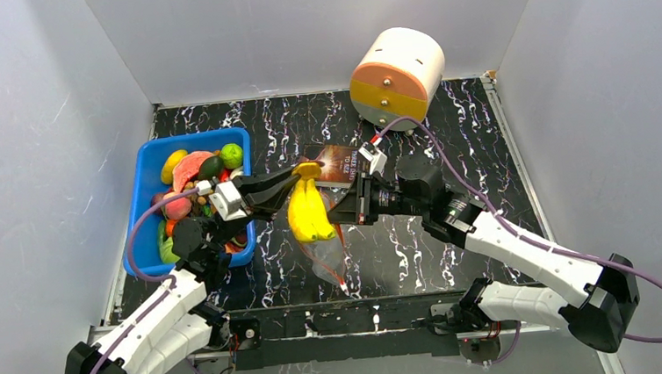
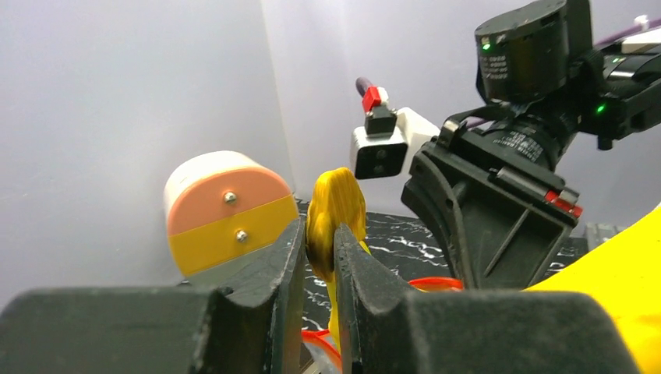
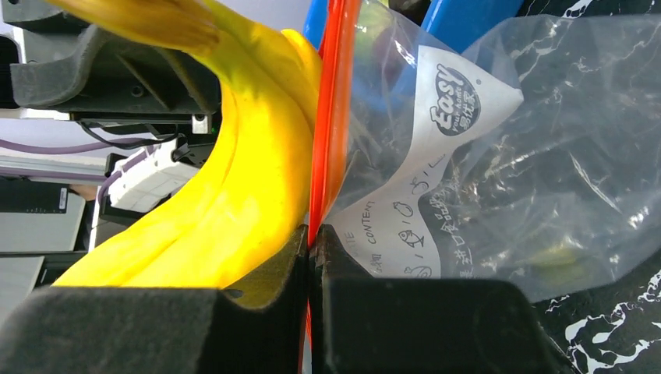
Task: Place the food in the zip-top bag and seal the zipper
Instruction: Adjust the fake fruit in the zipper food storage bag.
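Hard against the zipper [image 3: 330, 117] edge — banana [image 3: 242, 179].

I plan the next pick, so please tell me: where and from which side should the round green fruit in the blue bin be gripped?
Grip the round green fruit across its widest middle, coming from straight above. It lies on top, in the far right corner of the blue bin, so the walls probably block a side approach.
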Controlling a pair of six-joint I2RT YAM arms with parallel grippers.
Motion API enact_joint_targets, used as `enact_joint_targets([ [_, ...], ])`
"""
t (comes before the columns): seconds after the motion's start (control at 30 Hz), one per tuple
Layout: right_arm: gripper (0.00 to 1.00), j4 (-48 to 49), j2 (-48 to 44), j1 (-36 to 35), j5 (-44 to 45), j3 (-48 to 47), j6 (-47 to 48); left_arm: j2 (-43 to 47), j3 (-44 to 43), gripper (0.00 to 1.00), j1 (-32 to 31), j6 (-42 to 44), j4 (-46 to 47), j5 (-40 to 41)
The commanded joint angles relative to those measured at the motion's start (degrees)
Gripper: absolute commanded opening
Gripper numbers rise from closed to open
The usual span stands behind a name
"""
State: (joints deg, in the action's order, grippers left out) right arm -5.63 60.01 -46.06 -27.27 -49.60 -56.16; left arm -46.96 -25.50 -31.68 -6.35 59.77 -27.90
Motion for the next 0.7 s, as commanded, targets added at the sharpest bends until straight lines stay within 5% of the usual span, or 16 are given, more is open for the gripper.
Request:
enact_joint_targets([
  [0.0, 0.0, 7.5, -3.2, -0.2, -0.9, -3.0, -1.8, 2.1, 1.7, 0.0, -0.2, 6.3, -2.7, 1.6],
  [0.47, 0.0, 12.2, -2.7, -0.2, 1.1, -2.6, -6.4, 4.2, -2.5, 0.0, -0.1, 16.6, -21.2, 3.0],
  [0.67, 0.0, 11.0, -2.4, -0.2, 2.0, -3.5, -5.8, 5.2, -4.7, 0.0, -0.2, 22.2, -29.4, 11.1],
])
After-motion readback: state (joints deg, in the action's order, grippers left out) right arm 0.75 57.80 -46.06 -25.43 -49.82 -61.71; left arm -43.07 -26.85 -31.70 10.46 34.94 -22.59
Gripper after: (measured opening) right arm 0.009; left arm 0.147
